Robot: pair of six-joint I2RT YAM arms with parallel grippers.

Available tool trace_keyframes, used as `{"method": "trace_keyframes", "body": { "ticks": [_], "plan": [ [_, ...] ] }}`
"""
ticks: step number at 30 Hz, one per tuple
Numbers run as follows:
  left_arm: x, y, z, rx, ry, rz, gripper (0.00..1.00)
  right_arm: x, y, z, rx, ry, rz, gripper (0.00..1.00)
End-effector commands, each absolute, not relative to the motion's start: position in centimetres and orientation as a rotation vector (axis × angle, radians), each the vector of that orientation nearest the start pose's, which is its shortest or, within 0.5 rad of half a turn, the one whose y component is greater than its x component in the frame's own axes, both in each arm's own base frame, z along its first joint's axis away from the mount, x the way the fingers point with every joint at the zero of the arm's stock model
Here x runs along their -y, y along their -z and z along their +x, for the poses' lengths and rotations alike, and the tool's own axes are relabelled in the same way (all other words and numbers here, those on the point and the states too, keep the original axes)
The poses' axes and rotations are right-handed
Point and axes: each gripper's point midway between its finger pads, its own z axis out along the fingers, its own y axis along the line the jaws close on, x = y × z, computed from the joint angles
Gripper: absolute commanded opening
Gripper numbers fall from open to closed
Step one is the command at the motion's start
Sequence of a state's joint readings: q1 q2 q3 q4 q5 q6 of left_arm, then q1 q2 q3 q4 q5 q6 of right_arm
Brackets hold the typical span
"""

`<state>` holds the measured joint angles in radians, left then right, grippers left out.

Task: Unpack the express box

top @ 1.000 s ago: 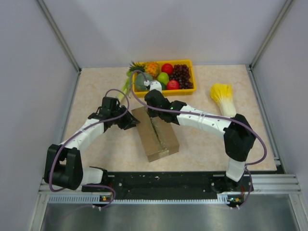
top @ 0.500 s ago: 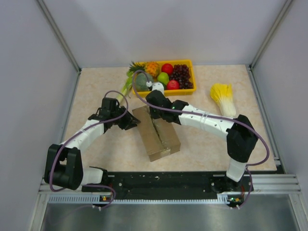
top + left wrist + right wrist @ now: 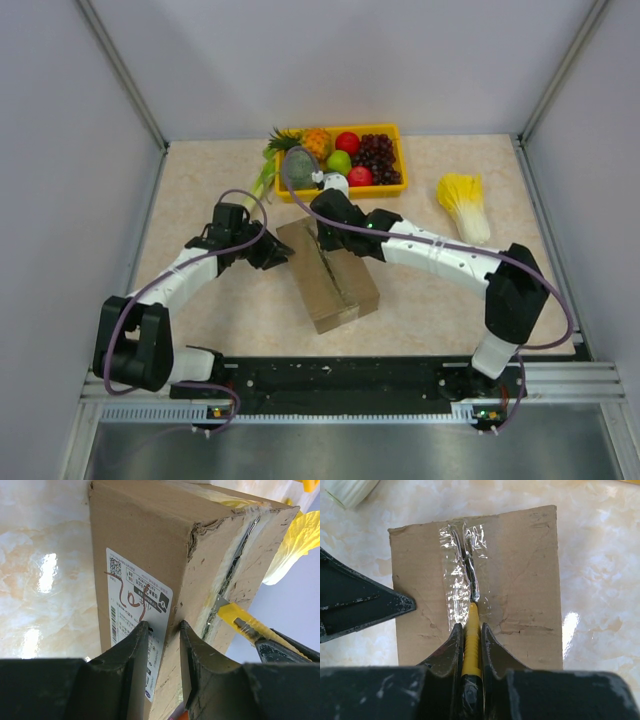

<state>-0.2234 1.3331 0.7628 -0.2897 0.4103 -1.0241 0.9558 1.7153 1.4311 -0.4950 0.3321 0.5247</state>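
The express box [image 3: 330, 285], a brown carton with a taped top seam, lies mid-table. Its white label [image 3: 137, 605] faces my left wrist camera. My left gripper [image 3: 278, 252] presses against the box's far left corner; its fingers [image 3: 165, 624] are almost shut, with a narrow gap and the box's edge between them. My right gripper [image 3: 328, 240] is over the box's far end, shut on a yellow utility knife [image 3: 471, 630]. The blade sits in the taped seam of the box top [image 3: 520, 580], where the tape is slit ahead of it. The knife also shows in the left wrist view [image 3: 235, 616].
A yellow tray [image 3: 404, 160] of fruit stands at the back behind the box. A yellow-leafed cabbage [image 3: 462, 205] lies at the right. A green leek [image 3: 262, 180] lies left of the tray. Grey walls close in the table on three sides.
My right arm has moved a little right and nearer, drawing the knife along the seam. The box has shifted slightly to the right. The left gripper has stayed against its corner.
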Motion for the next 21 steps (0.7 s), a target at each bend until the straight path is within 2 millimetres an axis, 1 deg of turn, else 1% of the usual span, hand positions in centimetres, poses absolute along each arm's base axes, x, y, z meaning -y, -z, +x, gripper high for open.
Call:
{"method": "trace_keyframes", "body": {
  "ticks": [1,8,11,17,21],
  "plan": [
    [15.6,-7.7,29.2,-2.518,0.861,-0.956,0.24,-34.4,-17.4,27.5,-2.321,-0.393,-0.365,0.00],
    [15.6,-7.8,29.5,-2.512,0.854,-0.960,0.23,-33.6,-17.3,26.7,-2.343,-0.391,-0.371,0.00],
    [15.5,-7.5,29.5,-2.515,0.847,-0.974,0.22,-33.5,-17.0,26.3,-2.360,-0.400,-0.379,0.00],
    [15.4,-7.7,29.6,-2.503,0.847,-0.984,0.21,-33.6,-17.5,25.5,-2.388,-0.436,-0.373,0.00],
    [15.5,-7.8,29.8,-2.493,0.855,-0.995,0.21,-33.5,-17.7,25.3,-2.401,-0.434,-0.375,0.00]
  ]
}}
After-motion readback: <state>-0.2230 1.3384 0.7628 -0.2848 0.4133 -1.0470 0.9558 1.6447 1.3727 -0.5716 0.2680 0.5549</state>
